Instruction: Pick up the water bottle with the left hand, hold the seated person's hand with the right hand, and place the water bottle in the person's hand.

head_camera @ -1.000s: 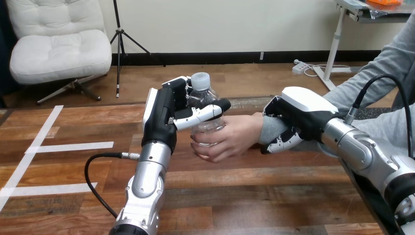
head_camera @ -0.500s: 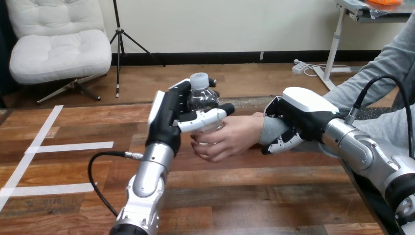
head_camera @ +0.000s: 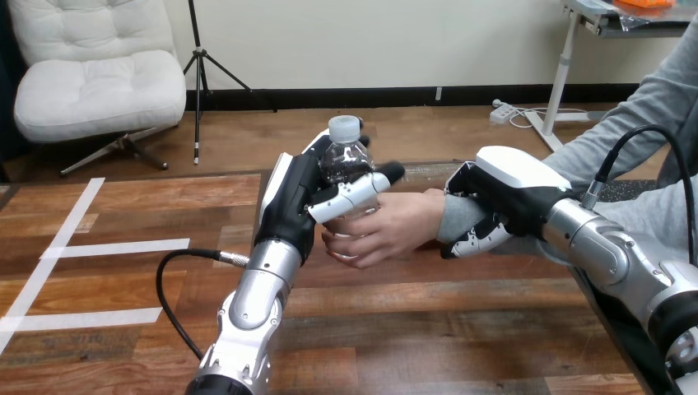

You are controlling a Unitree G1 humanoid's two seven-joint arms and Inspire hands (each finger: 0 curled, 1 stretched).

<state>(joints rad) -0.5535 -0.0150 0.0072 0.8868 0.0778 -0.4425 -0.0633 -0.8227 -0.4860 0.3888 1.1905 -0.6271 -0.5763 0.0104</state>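
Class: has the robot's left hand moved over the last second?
Yes. The left hand, opening around the water bottle, has shifted rightward, away from the white tape, toward the person's hand.

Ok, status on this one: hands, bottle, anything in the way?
Robot's left hand opening around water bottle, upright. Its right hand shut on person's wrist. The person's hand also curled round bottle's lower part. Nothing in the way.

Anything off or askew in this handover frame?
Nothing stands out. The water bottle is upright and capped, with no spill visible. The left hand is opening around it, and the person's hand wraps its lower part. The right hand is curled round the person's wrist.
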